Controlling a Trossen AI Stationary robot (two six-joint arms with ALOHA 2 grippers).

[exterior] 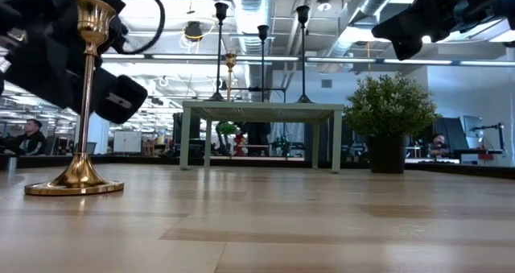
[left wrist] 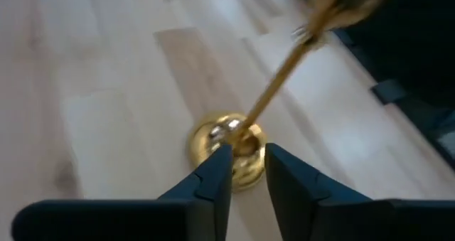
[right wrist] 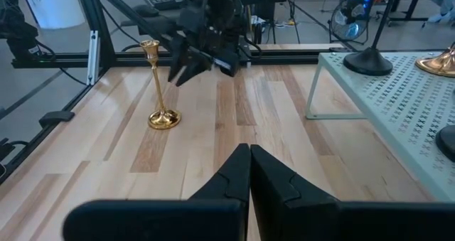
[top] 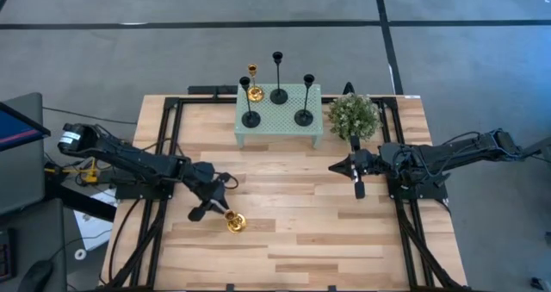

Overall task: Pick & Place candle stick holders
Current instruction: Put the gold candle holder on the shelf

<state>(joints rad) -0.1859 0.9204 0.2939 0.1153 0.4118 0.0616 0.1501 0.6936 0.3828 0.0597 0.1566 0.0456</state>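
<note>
Gold candlestick holder upright — stem vertical.

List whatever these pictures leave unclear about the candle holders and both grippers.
- Left gripper: the left wrist view is blurred, so contact between its parted fingers and the gold candle holder on the table is undecidable.
- Low view: the picture's top edge cuts off the right gripper.
- High view: the holders on the green stand are too small for detail.

Left gripper seemingly parted; right gripper closed.
</note>
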